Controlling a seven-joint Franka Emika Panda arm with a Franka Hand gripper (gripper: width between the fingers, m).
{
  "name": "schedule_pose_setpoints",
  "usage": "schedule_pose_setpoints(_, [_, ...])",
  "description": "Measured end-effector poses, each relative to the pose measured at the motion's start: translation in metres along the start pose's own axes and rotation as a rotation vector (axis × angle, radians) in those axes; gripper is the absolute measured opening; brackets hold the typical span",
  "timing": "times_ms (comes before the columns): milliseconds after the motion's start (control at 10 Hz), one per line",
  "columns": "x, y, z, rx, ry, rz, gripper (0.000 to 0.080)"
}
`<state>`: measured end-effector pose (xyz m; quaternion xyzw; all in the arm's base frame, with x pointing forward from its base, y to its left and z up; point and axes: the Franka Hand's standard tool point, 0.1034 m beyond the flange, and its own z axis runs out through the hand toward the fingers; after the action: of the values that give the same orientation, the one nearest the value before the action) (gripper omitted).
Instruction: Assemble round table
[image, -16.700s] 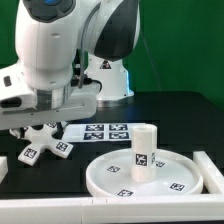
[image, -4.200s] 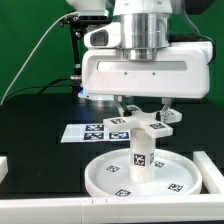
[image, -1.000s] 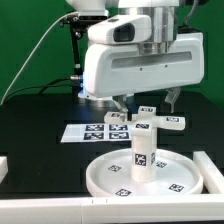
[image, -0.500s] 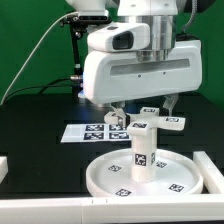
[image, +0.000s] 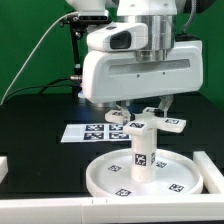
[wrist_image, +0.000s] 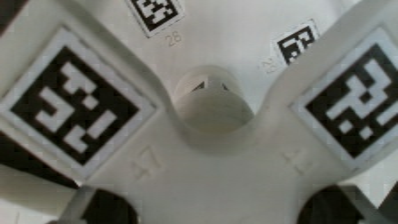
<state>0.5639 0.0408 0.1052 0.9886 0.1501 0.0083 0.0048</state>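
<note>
the round disc (image: 140, 177), upright leg (image: 141, 150) and branched foot piece (image: 150, 122) look like smooth white plastic with a slight sheen, their tags matt black-and-white print, on a matt black table (image: 40, 150).

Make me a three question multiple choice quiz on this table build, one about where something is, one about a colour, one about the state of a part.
1. Where is the foot piece?
A. On top of the leg
B. Flat on the black table
C. On the marker board

2. What colour is the table surface?
A. White
B. Black
C. Green

3. How does the leg stand?
A. Lying on its side
B. Upright in the middle of the round disc
C. Lifted clear of the disc

Answers:
1 A, the foot piece sits at the top of the leg, under the claw.
2 B, the table is black.
3 B, it rises straight from the disc.
</note>
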Motion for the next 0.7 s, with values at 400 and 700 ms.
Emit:
schedule_pose_setpoints(400, [-0.0007,-0.0005,0.0013,0.011,0.086,0.474,0.0439])
schedule_pose_setpoints(700, [-0.0007,-0.0005,0.0013,0.011,0.086,0.474,0.0440])
